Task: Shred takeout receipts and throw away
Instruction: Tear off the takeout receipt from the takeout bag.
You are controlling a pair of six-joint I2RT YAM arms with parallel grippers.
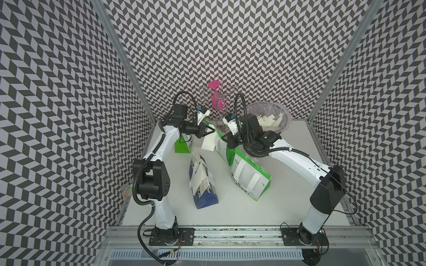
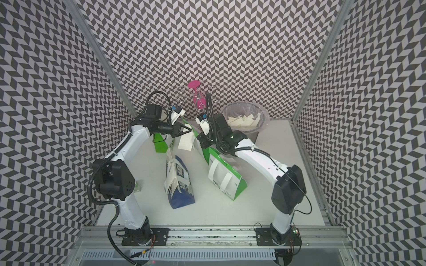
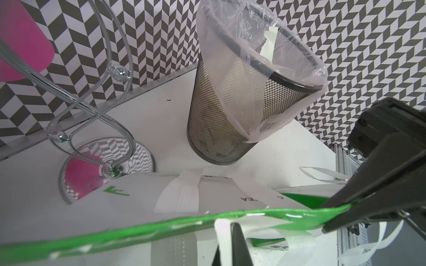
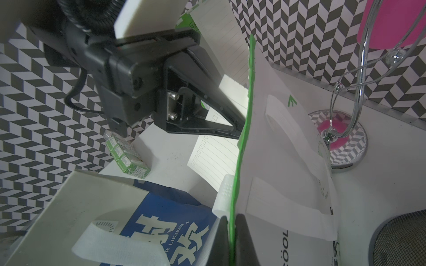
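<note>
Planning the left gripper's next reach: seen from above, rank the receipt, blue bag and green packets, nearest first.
1. Receipt, at the left gripper's tips.
2. Blue bag, mid-table.
3. Green packets, by the left wall.

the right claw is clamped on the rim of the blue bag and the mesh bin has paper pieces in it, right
Not quite. The right claw is shut on the green rim of the green-and-white bag, not the blue one; the right wrist view shows it. The blue bag lies ungripped. The mesh bin does hold paper pieces.
</note>
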